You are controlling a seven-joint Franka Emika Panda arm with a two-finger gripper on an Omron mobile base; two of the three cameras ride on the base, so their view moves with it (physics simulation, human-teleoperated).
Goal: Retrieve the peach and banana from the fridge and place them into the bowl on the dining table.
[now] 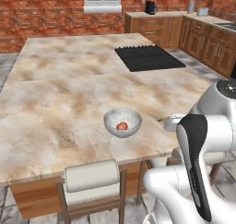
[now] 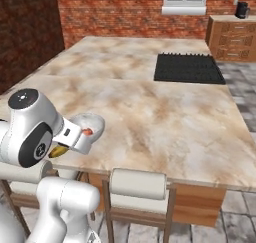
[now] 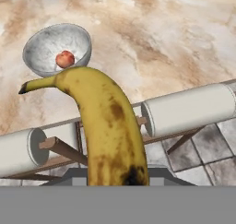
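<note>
Brick walls and wooden cabinets [image 1: 166,29] ring a kitchen whose middle is taken by the dining table [image 1: 69,80], its marbled beige-brown top carrying a black cooktop [image 1: 148,57] toward the far side. Near the table's front edge sits the bowl [image 1: 122,122], shallow and pale grey-white, with the peach [image 1: 122,125] lying inside it as a small round reddish-orange spot. From the left base view the bowl and peach are plain to see, while just a sliver of yellow shows beside the arm's wrist; from the right base view the arm covers half the bowl [image 2: 92,124], a bit of the peach [image 2: 88,132] peeks out, and a yellow end of the banana [image 2: 59,150] pokes from under the wrist, off the table's edge. The hand view brings the banana [image 3: 103,121] close: curved, yellow, freckled with brown and a dark bruise near its base, its dark-tipped stem pointing left, below the bowl [image 3: 44,45] and peach [image 3: 65,59]. The gripper [image 3: 115,177] is closed tight on the banana's lower end, holding it above two chairs [image 3: 189,109] with white padded backs tucked at the table's edge. No writing or labels can be read.
</note>
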